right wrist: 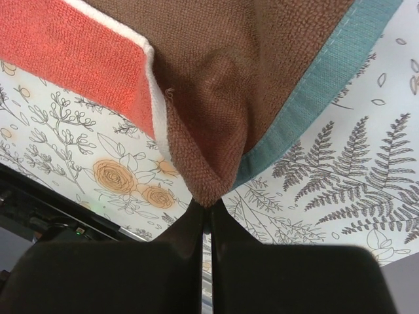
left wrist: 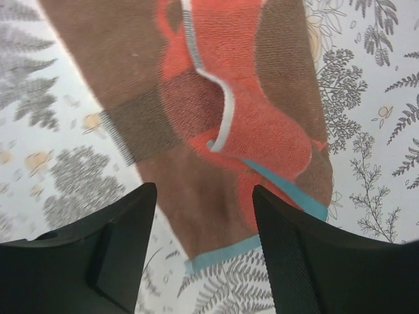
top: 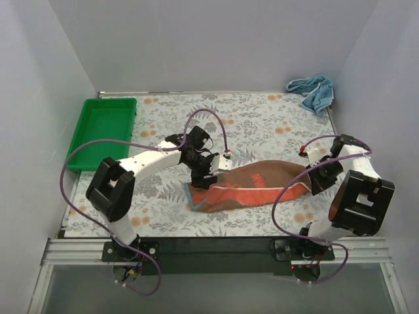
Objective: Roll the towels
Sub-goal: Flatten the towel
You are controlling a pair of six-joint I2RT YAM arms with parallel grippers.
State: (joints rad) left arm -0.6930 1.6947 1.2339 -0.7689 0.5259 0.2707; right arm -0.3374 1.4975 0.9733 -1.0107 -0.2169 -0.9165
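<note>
Brown towel (top: 262, 186) is lying left-right: your left gripper (left wrist: 203, 191) is hovering open over its left end, right gripper (right wrist: 209, 208) pinching the right corner.

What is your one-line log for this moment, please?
left end effector: open above brown towel | right end effector: shut on brown towel | blue towel: crumpled

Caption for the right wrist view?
Right gripper shut on a corner of the brown towel, floral table beneath.
</note>
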